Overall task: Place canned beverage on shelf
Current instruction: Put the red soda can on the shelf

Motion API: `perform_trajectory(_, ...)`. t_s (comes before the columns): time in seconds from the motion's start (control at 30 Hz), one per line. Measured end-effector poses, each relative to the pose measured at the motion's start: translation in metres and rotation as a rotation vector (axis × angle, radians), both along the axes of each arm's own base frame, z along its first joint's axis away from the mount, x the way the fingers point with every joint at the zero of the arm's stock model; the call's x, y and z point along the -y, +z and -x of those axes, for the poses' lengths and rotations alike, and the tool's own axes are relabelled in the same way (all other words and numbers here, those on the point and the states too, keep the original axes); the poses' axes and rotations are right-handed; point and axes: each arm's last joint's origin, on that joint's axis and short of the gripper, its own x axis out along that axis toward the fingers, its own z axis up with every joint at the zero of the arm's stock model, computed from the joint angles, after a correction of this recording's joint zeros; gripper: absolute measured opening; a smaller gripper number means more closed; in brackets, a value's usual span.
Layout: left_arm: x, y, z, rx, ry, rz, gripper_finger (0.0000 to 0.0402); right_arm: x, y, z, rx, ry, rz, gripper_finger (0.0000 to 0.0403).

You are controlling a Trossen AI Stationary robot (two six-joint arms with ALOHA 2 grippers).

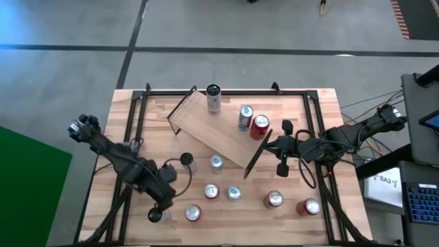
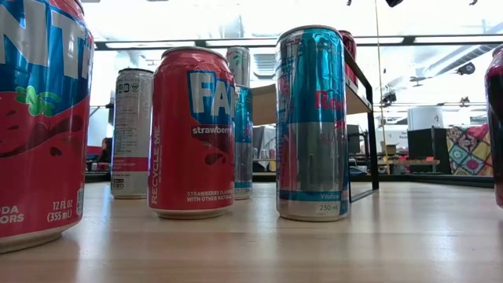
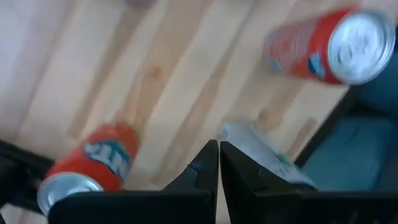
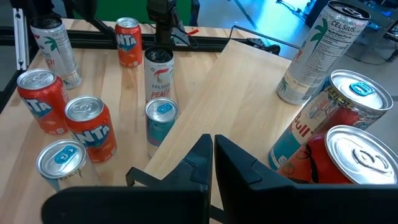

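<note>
A: What is the left gripper (image 1: 162, 204) doing?
B: It is shut tight near the table's front edge, holding nothing.
A: And the shelf (image 1: 218, 130)?
B: It sits slanted in the middle, with three cans on top.
A: The right gripper (image 1: 269, 144)?
B: Shut too, empty, by the shelf's end.

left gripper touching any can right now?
Apart. In the left wrist view the left gripper is shut on nothing, with bare tabletop showing between its fingertips and the nearest red can.
</note>
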Motion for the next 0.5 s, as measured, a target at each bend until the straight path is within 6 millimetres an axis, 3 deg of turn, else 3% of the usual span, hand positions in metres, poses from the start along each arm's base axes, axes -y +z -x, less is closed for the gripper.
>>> perform_trajectory(0.23,0.012,-0.019,0.012,-0.238,-0.011,-0.034,0.0,-0.001,0.0,0.0,-0.009,0.038,-0.02,0.0009)
perform_trajectory(0.5,0.016,-0.024,0.025,-0.283,0.039,-0.06,0.0002,-0.005,-0.001,0.0,-0.024,0.113,-0.106,0.0009)
